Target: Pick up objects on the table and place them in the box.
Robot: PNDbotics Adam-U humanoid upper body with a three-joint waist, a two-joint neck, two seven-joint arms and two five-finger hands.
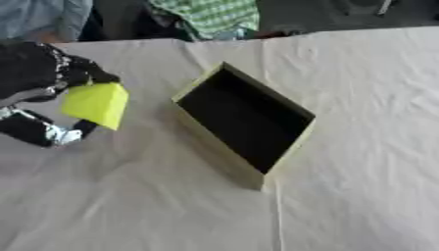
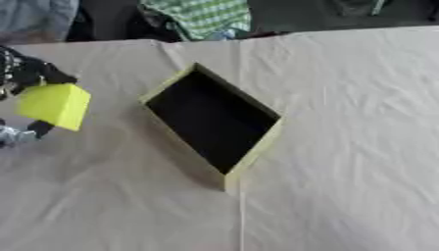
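Observation:
My left hand (image 1: 47, 81) comes in from the left edge, black with silver joints, and is shut on a bright yellow block (image 1: 96, 104). Fingers curl over the block's top and the thumb (image 1: 82, 130) presses from below. The block hangs above the table, left of the box. The box (image 1: 291, 147) is a pale yellow-green open carton with a dark inside, set askew in the middle of the table. Nothing shows inside it. My right hand shows in no view.
A cream cloth (image 1: 360, 196) covers the whole table, with a crease running from the box's near corner to the front edge. People sit at the far edge, away from the objects.

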